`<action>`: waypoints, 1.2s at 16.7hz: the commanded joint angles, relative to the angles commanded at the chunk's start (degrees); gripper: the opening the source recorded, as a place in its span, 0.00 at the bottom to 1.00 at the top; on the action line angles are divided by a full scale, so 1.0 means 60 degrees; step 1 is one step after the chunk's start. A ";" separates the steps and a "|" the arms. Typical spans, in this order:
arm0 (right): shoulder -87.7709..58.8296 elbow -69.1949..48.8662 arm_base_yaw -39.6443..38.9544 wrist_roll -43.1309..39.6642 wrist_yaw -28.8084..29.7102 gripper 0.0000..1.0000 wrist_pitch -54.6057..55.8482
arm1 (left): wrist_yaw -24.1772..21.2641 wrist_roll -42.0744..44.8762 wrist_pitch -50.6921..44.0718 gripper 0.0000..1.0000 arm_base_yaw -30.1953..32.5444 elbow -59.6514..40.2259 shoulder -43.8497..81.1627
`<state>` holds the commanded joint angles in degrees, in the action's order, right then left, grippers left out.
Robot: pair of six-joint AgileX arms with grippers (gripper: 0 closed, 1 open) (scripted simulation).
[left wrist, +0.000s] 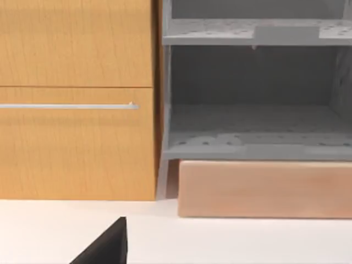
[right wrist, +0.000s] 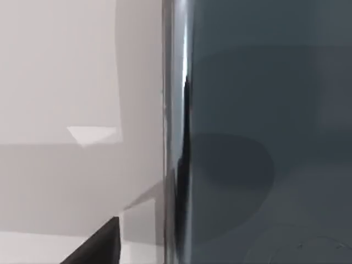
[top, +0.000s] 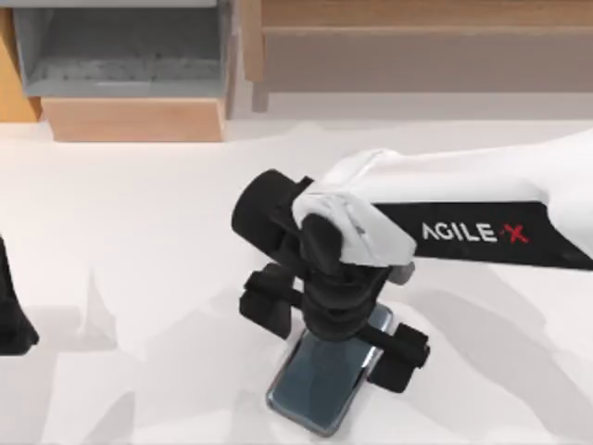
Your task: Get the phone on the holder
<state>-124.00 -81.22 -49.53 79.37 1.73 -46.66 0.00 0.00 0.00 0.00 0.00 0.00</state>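
Observation:
The phone [top: 315, 394] lies on the white table near its front edge, dark blue-grey with a shiny rim, its far end covered by my right arm. My right gripper [top: 335, 343] hangs straight over it, open, its black fingers spread on either side of the phone's width. In the right wrist view the phone's glass face [right wrist: 264, 137] and metallic edge are very close, and one fingertip [right wrist: 99, 247] stands off that edge with white table between. The holder is out of view. My left gripper [top: 11, 315] is parked at the table's left edge, open.
At the back left stand a wooden cabinet [left wrist: 77, 99] and a grey open shelf [top: 120, 56] on a wooden base. Another wooden unit [top: 417, 46] runs along the back right. The white table [top: 139, 241] lies bare between the arms.

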 joint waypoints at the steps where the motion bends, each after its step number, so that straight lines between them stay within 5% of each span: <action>1: 0.0000 0.0000 0.0000 0.0000 0.0000 0.85 0.0000 | 0.0000 0.0000 0.0000 1.00 0.0000 0.0000 0.0000; 12: 0.0000 0.0000 0.0000 0.0000 0.0000 0.02 0.0000 | 0.0000 0.0000 0.0000 1.00 0.0000 0.0000 0.0000; 20: 0.0000 0.0000 0.0000 0.0000 0.0000 0.00 0.0000 | 0.0000 0.0000 0.0000 1.00 0.0000 0.0000 0.0000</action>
<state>-124.00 -81.22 -49.53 79.37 1.73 -46.66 0.00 0.00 0.00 0.00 0.00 0.00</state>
